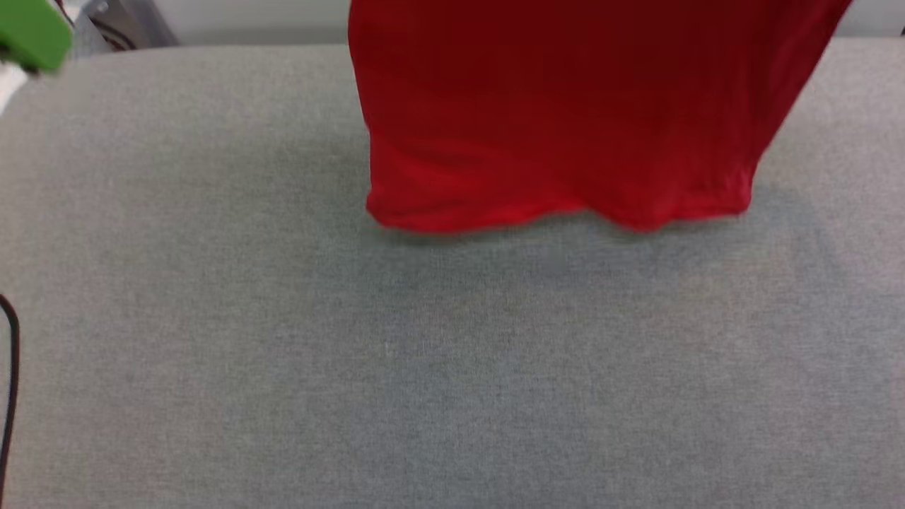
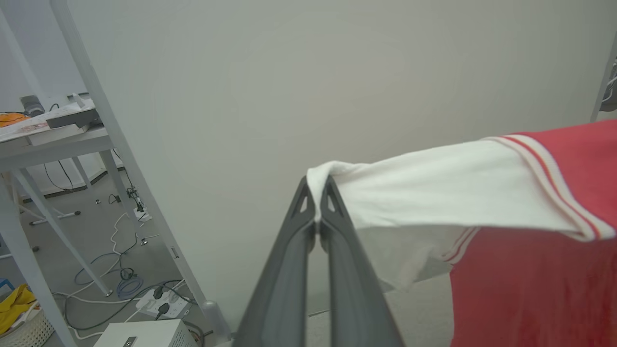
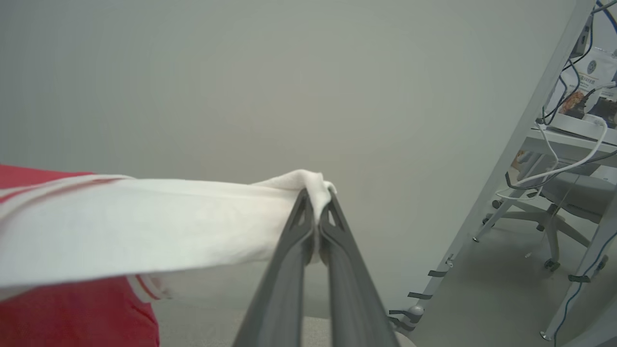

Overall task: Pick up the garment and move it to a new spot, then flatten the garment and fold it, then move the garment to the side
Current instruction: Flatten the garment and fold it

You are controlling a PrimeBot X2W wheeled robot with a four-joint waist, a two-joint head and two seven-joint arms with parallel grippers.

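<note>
I log the garment (image 1: pixel 558 120) hanging at 1 o'clock, left gripper (image 2: pixel 317 185) and right gripper (image 3: pixel 315 195) each clamped on 1 sleeve (image 2: pixel 434 193); placing, flattening, folding and moving aside remain.

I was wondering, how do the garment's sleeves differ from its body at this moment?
Colour: the sleeves are white; the body is plain red.
Pose: each sleeve is pulled out sideways, pinched at its end by the left gripper or the right gripper; the body hangs down, hem low over the grey table.
Tension: the sleeves look stretched; the body drapes loosely.
Shared: one cloth piece, joined at red-white striped trim.
</note>
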